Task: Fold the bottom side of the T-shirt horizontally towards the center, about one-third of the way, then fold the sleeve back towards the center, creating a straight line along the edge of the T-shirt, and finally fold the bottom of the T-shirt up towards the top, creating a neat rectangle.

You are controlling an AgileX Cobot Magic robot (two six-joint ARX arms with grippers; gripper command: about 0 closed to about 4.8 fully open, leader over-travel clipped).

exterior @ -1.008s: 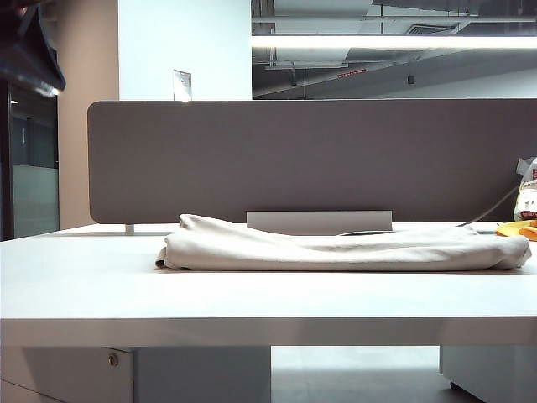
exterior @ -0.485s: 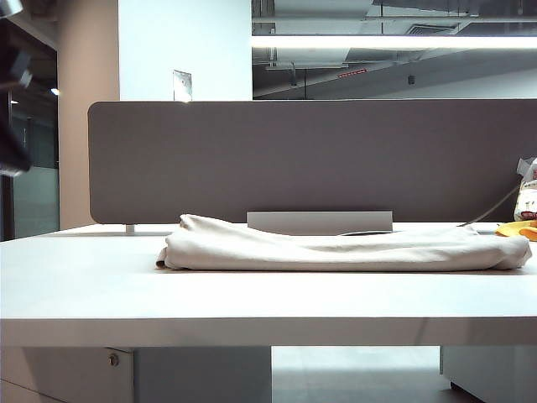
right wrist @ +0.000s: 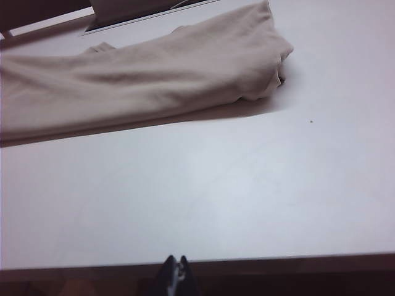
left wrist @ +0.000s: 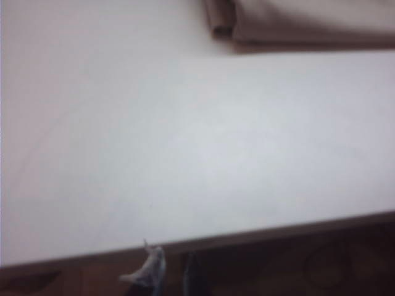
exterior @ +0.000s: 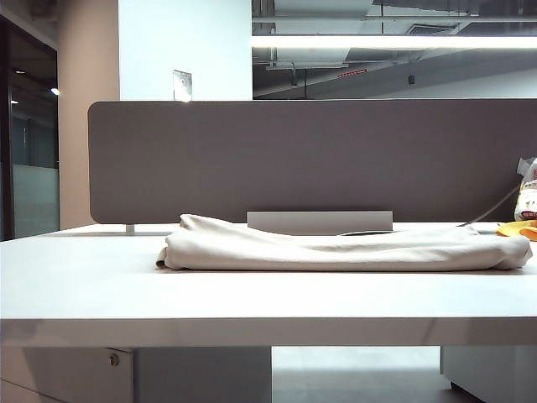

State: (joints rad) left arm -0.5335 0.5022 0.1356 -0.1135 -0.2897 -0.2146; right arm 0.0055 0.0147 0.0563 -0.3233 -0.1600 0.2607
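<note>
— Where does my exterior camera sit?
— Low, at about the level of the white desk [exterior: 101, 285], facing straight across it toward the grey partition [exterior: 310, 159]. I see the folded T-shirt [exterior: 336, 250] edge-on, mid-distance.
— And my wrist cameras?
— My left wrist view looks down over the desk's near edge from behind the left gripper [left wrist: 170, 277]; the shirt's end [left wrist: 296, 21] barely enters at the far side. My right wrist view looks down and forward past the right gripper [right wrist: 176, 276], with the shirt [right wrist: 142, 80] across the upper part of the view.
— What's shared?
— All three catch the desk top and the shirt.
</note>
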